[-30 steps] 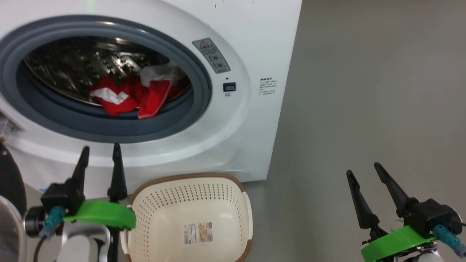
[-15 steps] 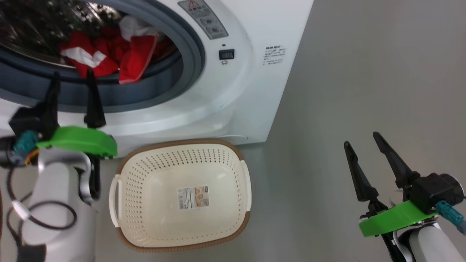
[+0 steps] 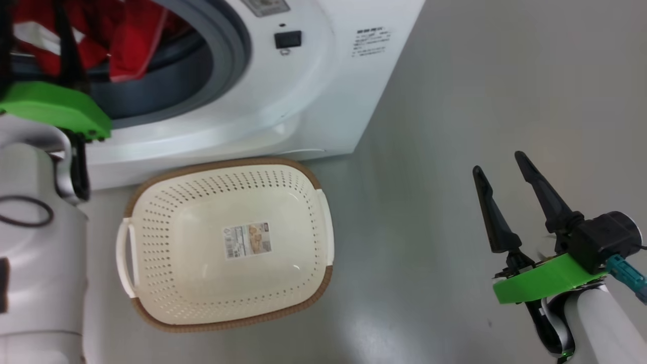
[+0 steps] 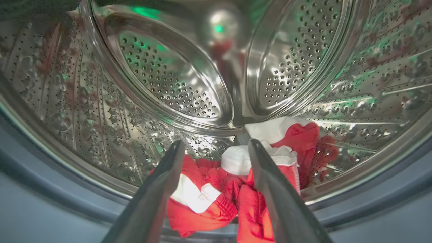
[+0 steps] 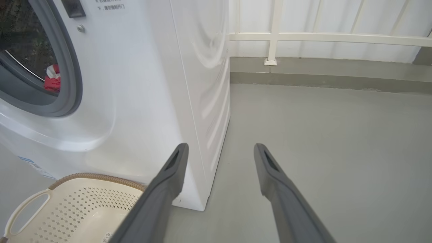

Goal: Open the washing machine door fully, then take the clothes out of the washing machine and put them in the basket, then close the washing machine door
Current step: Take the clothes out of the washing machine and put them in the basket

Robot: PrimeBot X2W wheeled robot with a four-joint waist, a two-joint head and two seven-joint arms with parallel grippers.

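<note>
Two grippers are noted, both with jaws apart and holding nothing. The left gripper (image 4: 216, 143) is at the mouth of the big white front-loading washing machine (image 3: 303, 91), inside its grey rubber ring (image 3: 222, 60). Its fingers are aimed at the small pile of soft red-and-white clothes (image 4: 199, 209) lying low at the front of the perforated steel drum (image 4: 168, 84). No contact is evident; this is judged a pre-grasp stance.

The cream-white perforated plastic basket (image 3: 222, 164) with a brown rim stands empty on the grey floor (image 3: 455, 101), close against the machine's base below the opening, evidently so that garments travel a short way. The right gripper (image 3: 499, 163) hovers over the floor, well apart and clear of that path.
</note>
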